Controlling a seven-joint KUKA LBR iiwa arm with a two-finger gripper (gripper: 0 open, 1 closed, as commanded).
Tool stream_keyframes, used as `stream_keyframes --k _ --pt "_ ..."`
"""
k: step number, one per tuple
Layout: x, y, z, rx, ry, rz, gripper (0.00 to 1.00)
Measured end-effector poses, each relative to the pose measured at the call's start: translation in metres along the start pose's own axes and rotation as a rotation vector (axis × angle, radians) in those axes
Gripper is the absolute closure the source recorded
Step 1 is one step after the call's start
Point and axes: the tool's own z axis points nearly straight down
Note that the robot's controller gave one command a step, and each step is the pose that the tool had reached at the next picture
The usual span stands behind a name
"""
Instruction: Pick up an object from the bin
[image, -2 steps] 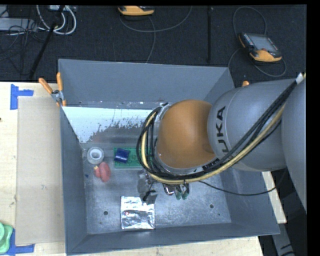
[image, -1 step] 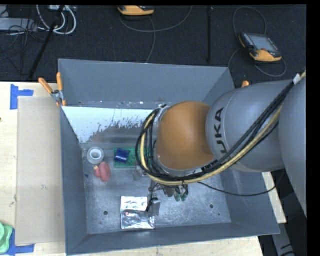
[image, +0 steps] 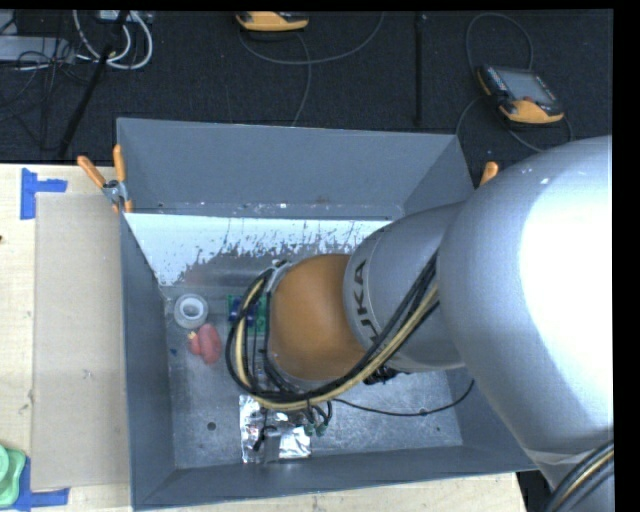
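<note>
Single camera above the bin, tilted a little to one side.
It looks down closely into the grey metal bin (image: 280, 170), far wall at top; the arm (image: 520, 300) enters from the right.

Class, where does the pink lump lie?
The pink lump lies at the bin's left, just below the grey ring, left of the arm's orange cover.

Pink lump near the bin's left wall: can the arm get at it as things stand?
Probably yes. The pink lump lies bare on the floor of the bin, with nothing on it, and the arm's orange wrist cover hangs right of it. The tape roll close behind it may crowd a grasp.
</note>
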Motion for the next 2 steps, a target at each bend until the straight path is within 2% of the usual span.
stream_keyframes --k 1,2 --pt "0.0235 -0.0368 -0.0066 -0.001 -0.022 -0.072 0.0" --pt "0.0257 -0.0368 -0.005 0.0 -0.012 -0.071 1.0"
